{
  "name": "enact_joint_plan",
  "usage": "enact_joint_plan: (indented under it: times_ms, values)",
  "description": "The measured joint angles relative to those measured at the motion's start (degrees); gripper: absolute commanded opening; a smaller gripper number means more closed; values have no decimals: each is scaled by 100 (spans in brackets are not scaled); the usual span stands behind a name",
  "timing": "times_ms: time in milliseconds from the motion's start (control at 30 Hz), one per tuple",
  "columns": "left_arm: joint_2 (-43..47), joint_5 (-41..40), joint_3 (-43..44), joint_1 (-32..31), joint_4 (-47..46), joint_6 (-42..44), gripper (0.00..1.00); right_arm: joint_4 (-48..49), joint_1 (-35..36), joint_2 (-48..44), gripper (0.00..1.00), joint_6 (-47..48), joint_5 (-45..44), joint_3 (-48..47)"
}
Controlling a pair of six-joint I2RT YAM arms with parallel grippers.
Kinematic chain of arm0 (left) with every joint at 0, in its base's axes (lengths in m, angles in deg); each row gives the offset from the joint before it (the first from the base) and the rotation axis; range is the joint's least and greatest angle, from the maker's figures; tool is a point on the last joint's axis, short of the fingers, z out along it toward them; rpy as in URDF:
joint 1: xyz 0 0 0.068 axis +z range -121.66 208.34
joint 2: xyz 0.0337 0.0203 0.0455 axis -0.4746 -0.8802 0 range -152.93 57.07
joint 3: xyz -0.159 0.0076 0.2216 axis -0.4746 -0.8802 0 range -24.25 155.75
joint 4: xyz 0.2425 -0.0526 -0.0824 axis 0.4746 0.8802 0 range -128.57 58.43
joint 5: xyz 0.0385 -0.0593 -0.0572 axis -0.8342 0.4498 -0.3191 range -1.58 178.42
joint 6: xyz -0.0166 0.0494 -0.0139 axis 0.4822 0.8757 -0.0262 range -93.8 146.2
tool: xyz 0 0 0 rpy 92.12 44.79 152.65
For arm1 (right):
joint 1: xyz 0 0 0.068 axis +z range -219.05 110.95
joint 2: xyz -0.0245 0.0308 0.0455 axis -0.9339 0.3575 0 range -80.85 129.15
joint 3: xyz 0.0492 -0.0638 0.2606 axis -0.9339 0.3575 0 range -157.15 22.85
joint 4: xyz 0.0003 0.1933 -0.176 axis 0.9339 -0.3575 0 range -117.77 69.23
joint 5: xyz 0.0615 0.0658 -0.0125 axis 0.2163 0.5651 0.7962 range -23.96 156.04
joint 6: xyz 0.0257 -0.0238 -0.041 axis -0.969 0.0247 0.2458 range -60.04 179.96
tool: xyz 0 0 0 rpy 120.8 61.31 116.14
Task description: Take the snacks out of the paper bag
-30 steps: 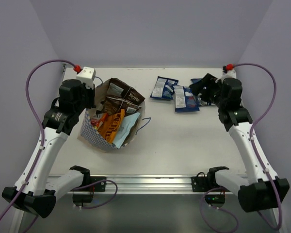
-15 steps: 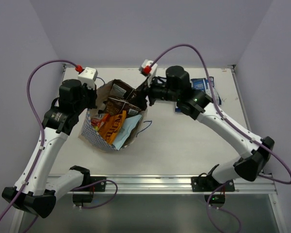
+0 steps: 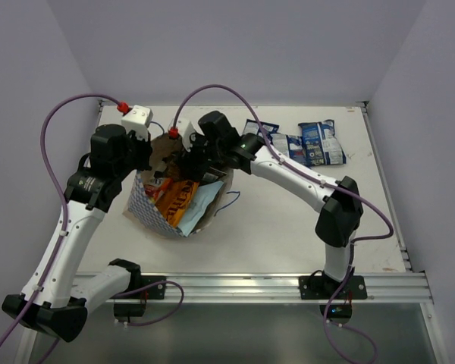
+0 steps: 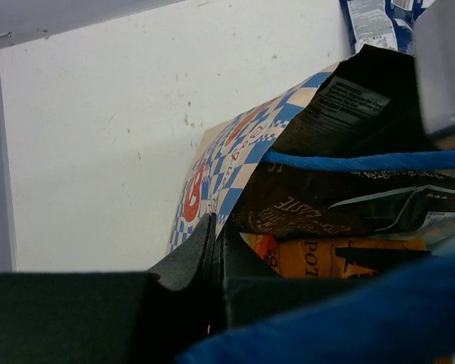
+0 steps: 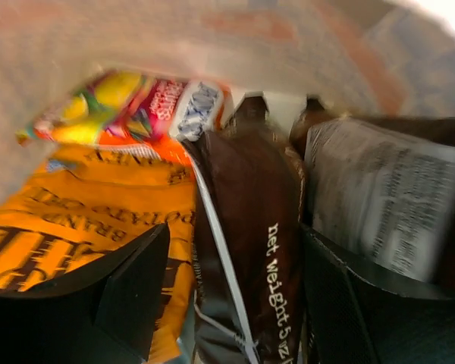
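The paper bag (image 3: pixel 155 212) lies tilted at the left with its mouth open, and its checkered wall shows in the left wrist view (image 4: pixel 220 174). My left gripper (image 3: pixel 142 163) (image 4: pixel 216 227) is shut on the bag's rim. Inside lie a dark brown packet (image 5: pixel 250 250) (image 4: pixel 334 205), an orange packet (image 3: pixel 174 199) (image 5: pixel 83 220) and a light blue one (image 3: pixel 205 199). My right gripper (image 3: pixel 182 163) (image 5: pixel 235 288) is open inside the bag's mouth, its jaws on either side of the dark brown packet. Three blue packets (image 3: pixel 321 142) lie on the table at the back right.
A blue cord handle (image 4: pixel 364 161) runs across the bag's mouth, and another loops onto the table (image 3: pixel 227 199). A second dark packet with white print (image 5: pixel 387 205) stands right of my right gripper. The right arm (image 3: pixel 288 171) spans the middle of the table.
My right arm has swung from the back right of the table leftward to the bag, and its open gripper is now inside the mouth. The left arm has not moved.
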Motion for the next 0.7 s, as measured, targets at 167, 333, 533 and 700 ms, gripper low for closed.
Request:
enact_joint_plan:
  times_ms: [167,333,533,700]
  values:
    - [0,4,0,0,4,2,0,-199,46,205,36,160,-107,0]
    - [0,-22,0,0,46,0,0,-446,35,225,0,254,-223,-87]
    - [0,-166,0,0,66,0,0,-647,57,-55,0,203,-186,-190]
    - [0,-352,0,0,59,-2,0,-636,57,-909,0,114,-190,-306]
